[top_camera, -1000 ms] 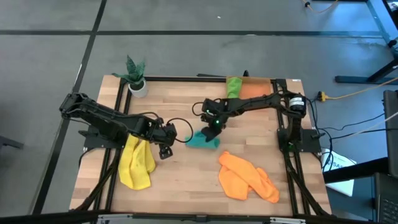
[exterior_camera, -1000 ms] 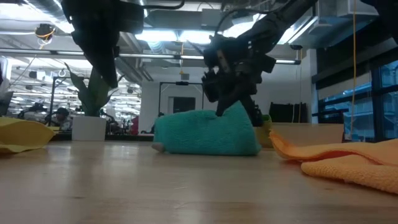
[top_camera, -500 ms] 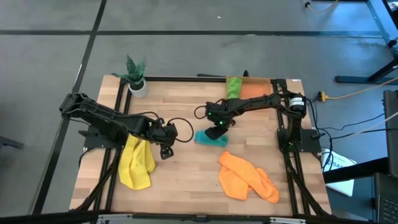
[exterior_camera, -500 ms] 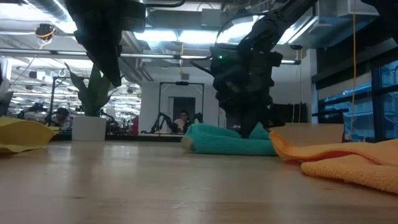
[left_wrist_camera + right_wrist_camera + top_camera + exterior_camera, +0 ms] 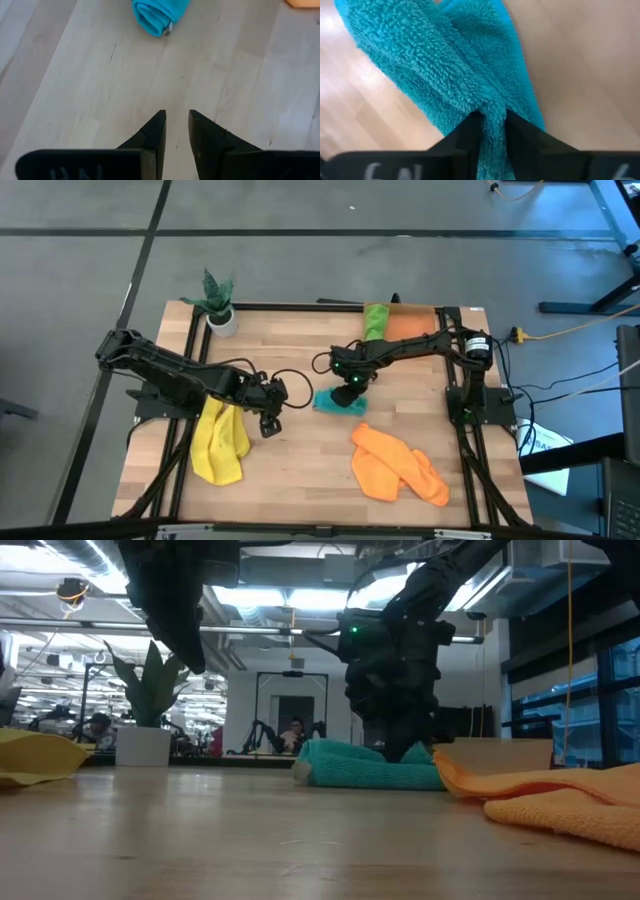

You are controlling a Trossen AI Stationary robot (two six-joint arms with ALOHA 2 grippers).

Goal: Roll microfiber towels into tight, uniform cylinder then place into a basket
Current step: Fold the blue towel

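The teal towel point(image 5: 335, 402) lies as a low, loosely rolled bundle point(image 5: 365, 768) in the middle of the table. My right gripper point(image 5: 350, 387) stands over its far side, opening on it. The yellow towel point(image 5: 220, 442) lies crumpled at the near left, and the orange towel point(image 5: 398, 465) at the near right. The green towel point(image 5: 376, 318) lies in the left end of the orange basket point(image 5: 415, 325) at the far edge. My left gripper point(image 5: 176, 120) hangs open above bare wood beside the yellow towel, left of the teal towel point(image 5: 157, 15). My right gripper is letting go of a raised ridge of the teal towel point(image 5: 492, 107) between its two fingers point(image 5: 467, 132). The fingers come steeply from above. The rest of the towel lies on the table, slack, spreading away from the fingers.
A small potted plant point(image 5: 218, 302) stands at the table's far left corner. The black frame rails point(image 5: 190, 350) run along the left and right sides. Bare wood shows between the yellow and orange towels.
My right gripper has turned at the wrist and shifted a little toward the table's right edge. The teal towel, a tall mound a second ago, has gone over and now lies low and long, a bit farther right.
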